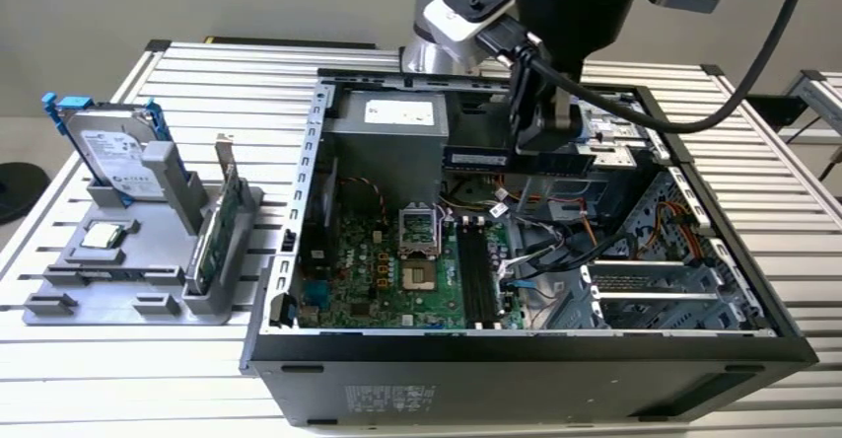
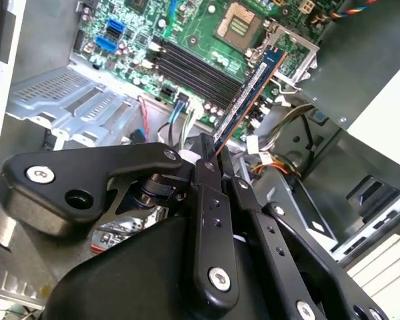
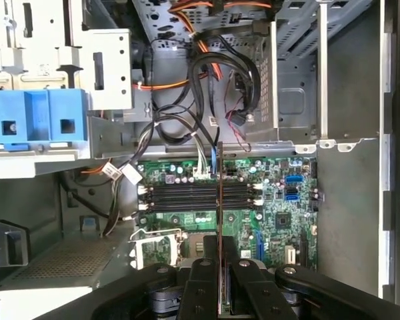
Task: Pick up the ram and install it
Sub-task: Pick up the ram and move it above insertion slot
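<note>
Over the open case (image 1: 526,379), my gripper (image 2: 217,155) is pinching the ram (image 2: 250,97) by its upper edge. The fingers are pressed flat against both faces, so the stick hangs under me with its contact edge facing the motherboard (image 3: 280,213). It's up in the air, touching nothing, roughly above the memory slots (image 3: 200,195) and not far from the CPU socket (image 3: 157,250).

One thing I'd flag: in both wrist views the stick looks like it sits crosswise to the slots, not along them. So for me the whole job right now is alignment, not pushing. I'd want the long edge parallel to one slot and centred between the white clips (image 3: 256,200) at its ends. The notch has to match the key too, though I honestly can't tell from here which way it faces, or whether those clips are flipped open.

Also worth watching is the cable bundle (image 3: 207,60), which hangs near one end of the slots. A snag there could tilt the stick in my grip. My take is keep it dead upright, go down slow and straight, and press evenly.
</note>
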You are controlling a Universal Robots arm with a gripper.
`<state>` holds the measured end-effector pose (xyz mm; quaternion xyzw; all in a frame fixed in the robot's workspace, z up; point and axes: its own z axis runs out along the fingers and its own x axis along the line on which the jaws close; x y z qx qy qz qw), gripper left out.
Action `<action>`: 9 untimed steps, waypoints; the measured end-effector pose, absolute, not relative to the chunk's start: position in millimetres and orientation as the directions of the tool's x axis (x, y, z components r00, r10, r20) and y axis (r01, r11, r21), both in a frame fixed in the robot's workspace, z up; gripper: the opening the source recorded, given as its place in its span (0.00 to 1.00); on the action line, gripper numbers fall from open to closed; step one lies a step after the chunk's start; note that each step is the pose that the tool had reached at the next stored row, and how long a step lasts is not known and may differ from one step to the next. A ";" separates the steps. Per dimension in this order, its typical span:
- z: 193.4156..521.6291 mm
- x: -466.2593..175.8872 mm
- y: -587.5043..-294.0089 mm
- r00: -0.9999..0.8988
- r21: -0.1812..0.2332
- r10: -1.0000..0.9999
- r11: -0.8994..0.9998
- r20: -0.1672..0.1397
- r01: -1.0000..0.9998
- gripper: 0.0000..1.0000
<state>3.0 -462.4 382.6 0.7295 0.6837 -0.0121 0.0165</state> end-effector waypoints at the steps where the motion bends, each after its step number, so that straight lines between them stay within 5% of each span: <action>1: 382.6 3.0 -459.8 0.065 0.008 0.997 -0.064 -0.040 0.998 0.00; 9: 382.6 3.0 -438.0 0.065 0.008 0.997 -0.064 -0.040 0.998 0.00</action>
